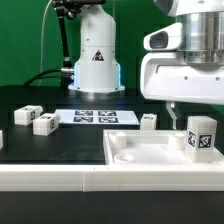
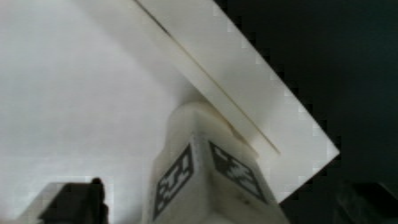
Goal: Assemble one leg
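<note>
Exterior view: low, table-level, faces arm. Wrist view: close above leg (image 2: 205, 165), shared.

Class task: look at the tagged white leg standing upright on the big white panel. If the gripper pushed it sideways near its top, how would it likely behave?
The leg looks like a rigid plastic block, so it probably would not bend. It stands taller than it is wide on the panel, so a high push would likely tip it rather than slide it. Its flat faces suggest it would not roll. The gripper hangs just beside it.
</note>
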Controlling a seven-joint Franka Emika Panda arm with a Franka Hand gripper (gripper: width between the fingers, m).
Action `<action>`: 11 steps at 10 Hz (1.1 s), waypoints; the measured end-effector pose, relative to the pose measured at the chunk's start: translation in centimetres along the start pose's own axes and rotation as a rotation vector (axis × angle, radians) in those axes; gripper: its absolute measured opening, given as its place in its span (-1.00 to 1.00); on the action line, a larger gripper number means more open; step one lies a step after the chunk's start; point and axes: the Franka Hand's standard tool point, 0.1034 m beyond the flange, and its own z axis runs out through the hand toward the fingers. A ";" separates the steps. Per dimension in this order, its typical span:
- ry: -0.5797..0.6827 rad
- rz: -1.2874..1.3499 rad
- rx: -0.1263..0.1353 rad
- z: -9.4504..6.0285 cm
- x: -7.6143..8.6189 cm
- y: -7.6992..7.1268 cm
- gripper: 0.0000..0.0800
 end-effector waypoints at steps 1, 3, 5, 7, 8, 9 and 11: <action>0.001 -0.120 -0.002 0.0 -0.1 0.0 0.62; 0.002 -0.318 -0.003 0.0 0.1 0.1 0.62; 0.006 -0.509 -0.011 -0.1 0.3 0.2 0.62; 0.007 -0.617 -0.016 -0.1 0.4 0.3 0.62; 0.008 -0.627 -0.018 -0.1 0.4 0.3 0.33; 0.008 -0.622 -0.018 0.0 0.4 0.3 -0.01; 0.008 -0.612 -0.018 -0.1 0.5 0.4 -0.27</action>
